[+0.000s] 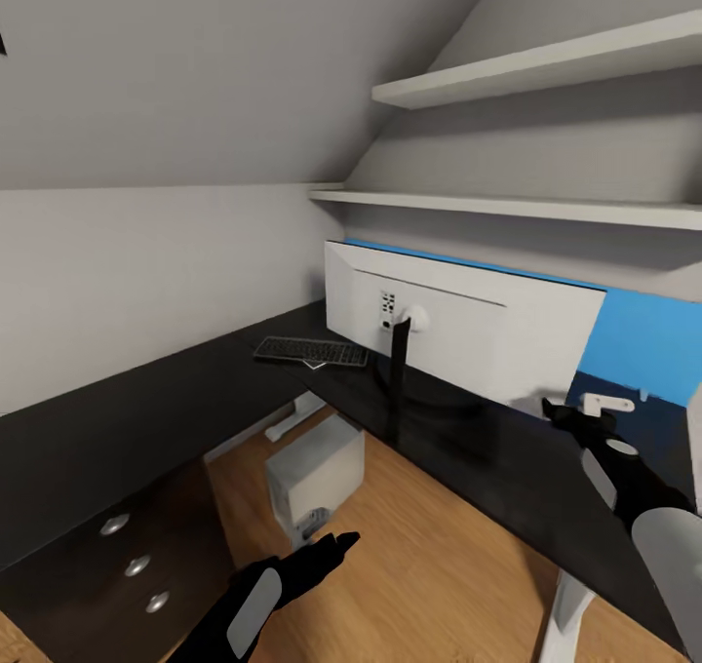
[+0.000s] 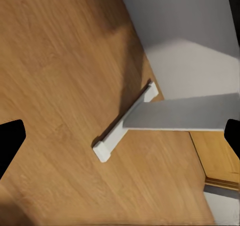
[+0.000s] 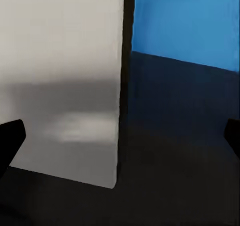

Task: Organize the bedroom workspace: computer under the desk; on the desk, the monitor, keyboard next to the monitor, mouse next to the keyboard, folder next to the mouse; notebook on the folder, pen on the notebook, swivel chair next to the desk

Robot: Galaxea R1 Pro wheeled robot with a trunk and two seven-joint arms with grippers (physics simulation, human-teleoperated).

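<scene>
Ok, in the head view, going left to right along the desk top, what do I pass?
Keyboard → monitor, seen from its back → right tool at the monitor's right end.

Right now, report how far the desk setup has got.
Done: monitor and keyboard sit on the desk; computer on the floor beneath it. In hand: nothing; left gripper and right gripper look empty. Left: mouse, folder, notebook, pen, chair.
</scene>
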